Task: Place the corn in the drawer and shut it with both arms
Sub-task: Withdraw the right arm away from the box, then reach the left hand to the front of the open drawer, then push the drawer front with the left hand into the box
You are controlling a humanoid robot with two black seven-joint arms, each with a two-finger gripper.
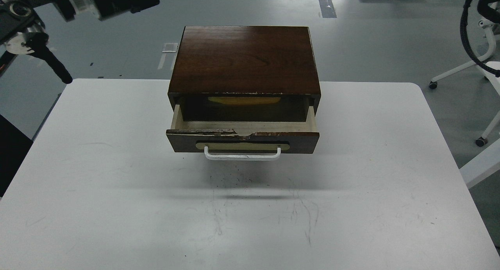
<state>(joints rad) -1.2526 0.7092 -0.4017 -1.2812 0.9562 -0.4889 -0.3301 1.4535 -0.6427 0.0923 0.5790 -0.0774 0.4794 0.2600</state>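
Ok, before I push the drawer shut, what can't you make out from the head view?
- Corn: only a yellow sliver shows; the box top hides the rest.
- Drawer: its rear part is under the box, dark.
- Left arm: cut off by the upper left edge; the dark tip's fingers cannot be told apart.
- Right arm: not in view but for its black cable and a bit of black part at the upper right edge.

You see only a thin strip of the corn (244, 101), the rest hidden under the top of the wooden box (245, 59), which also covers the rear of the drawer (242, 137). Your left arm (47, 12) is cut off by the top and left edges; its gripper cannot be made out. Your right arm lies outside the view but for its black cable and a bit of black part at the upper right edge.
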